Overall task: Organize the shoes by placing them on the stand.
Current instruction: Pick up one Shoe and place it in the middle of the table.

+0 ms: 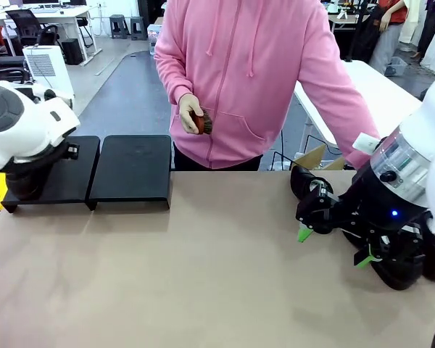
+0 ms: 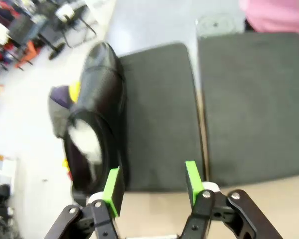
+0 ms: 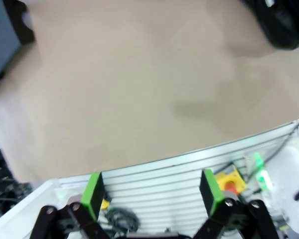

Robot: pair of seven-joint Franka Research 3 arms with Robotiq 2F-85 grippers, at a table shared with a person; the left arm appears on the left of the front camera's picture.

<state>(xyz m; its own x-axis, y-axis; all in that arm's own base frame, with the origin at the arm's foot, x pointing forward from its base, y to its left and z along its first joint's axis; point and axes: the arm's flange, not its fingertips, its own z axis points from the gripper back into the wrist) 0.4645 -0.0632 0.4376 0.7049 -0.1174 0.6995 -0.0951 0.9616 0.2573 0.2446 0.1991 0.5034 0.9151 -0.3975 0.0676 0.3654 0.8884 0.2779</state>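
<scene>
One glossy black shoe with a pale insole lies along the outer edge of the stand's left section. My left gripper hovers open just above the stand's near edge. Nothing sits between its green pads, and the shoe's heel is just outside one pad. In the front view the two black stand sections sit at the far left, with the left arm over the left one. At the right my right gripper is open and empty above the table. A black shoe lies right behind it, and another shows in the right wrist view.
A person in a pink hoodie stands at the far side, holding a small brown brush in one hand. The tan tabletop is bare in the middle. An aluminium frame with a yellow emergency-stop button borders the robot's side.
</scene>
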